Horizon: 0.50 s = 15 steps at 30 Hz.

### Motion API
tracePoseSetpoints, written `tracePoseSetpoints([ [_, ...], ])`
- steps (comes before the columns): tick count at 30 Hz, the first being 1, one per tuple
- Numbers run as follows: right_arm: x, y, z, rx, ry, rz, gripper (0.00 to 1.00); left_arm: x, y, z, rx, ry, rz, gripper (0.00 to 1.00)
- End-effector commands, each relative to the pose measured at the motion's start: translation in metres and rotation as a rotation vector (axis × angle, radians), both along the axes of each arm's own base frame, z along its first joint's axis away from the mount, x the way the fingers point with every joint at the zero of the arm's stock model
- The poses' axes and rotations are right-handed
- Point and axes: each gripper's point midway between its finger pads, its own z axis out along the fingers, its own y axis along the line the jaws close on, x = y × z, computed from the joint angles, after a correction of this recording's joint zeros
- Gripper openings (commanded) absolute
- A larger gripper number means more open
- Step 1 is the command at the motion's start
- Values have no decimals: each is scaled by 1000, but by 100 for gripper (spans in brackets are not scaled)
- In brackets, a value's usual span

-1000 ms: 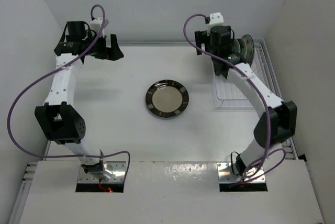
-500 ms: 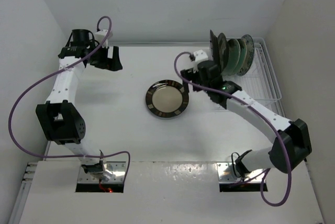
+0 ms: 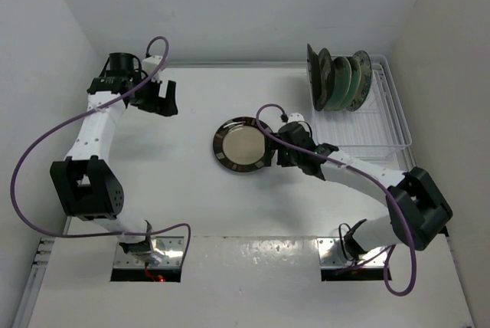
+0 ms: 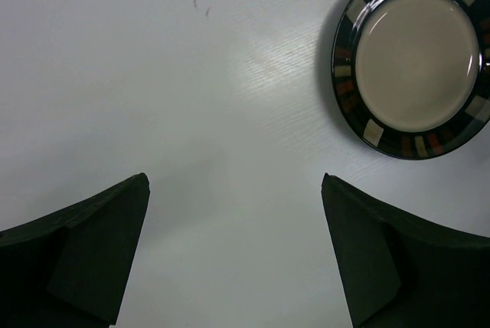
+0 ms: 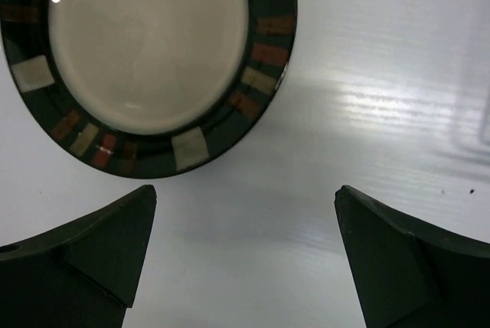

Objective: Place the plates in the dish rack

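Note:
A cream plate with a dark patterned rim lies flat on the white table; it also shows in the left wrist view and the right wrist view. Several plates stand upright in the white wire dish rack at the back right. My right gripper is open and empty, low over the table just right of the flat plate; in its wrist view the plate's edge lies just ahead of the fingers. My left gripper is open and empty at the back left.
White walls close in the table at the left, back and right. The rack's near half holds no plates. Purple cables loop off both arms.
My right arm has swung away from the rack, leaving a plate standing in it, and come down to the flat plate's right edge. My left gripper has shifted slightly down and toward the front.

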Motion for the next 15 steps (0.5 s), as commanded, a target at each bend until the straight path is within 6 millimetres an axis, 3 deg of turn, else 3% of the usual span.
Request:
tracePoseSetpoints([
  [1,2,8,-1,102,-6,-80,100,-7,-1,11,20,-39,-10,100],
  [6,3,15,-12,146,38,-108,100,-8,-5,15,20,-48,-19,100],
  [9,15,21,-15,218,29,-144,99,-11,-8,14,20,-48,-28,100],
  [10,20,14,-25,244,55,-187,97,-12,-8,18,20,-59,-28,100],
  [11,24,22,-19,303,52,-175,97,-12,-8,18,20,-59,-28,100],
  [15,33,25,-38,356,101,-216,85,-14,-8,18,26,-62,-35,100],
])
